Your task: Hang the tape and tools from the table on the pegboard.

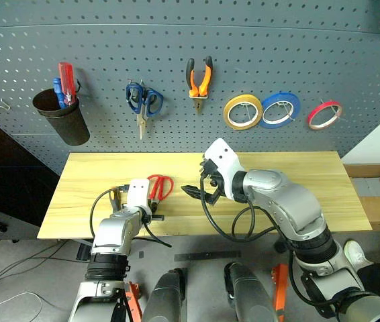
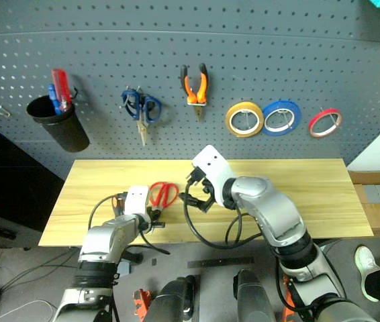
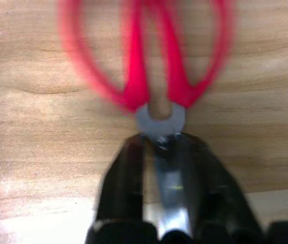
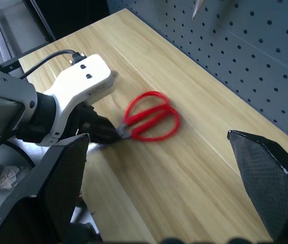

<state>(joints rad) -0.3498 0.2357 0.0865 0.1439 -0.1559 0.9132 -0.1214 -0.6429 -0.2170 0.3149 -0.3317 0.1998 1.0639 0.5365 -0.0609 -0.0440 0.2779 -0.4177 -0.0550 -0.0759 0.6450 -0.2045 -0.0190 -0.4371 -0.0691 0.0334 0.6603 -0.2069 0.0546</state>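
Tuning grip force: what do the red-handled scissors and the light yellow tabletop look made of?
Red-handled scissors: smooth, probably plastic handle loops; grey blades and pivot with a bright glint, likely steel. Light yellow tabletop: wood or wood veneer, visible grain, low-sheen finish.

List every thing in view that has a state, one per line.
Red-handled scissors: flat on the light wooden table, blades clamped.
Left gripper: jaws shut on the blades.
Right gripper: jaws open, empty.
Orange-and-black pliers: hung on the grey pegboard.
Thin red tape ring: hung.
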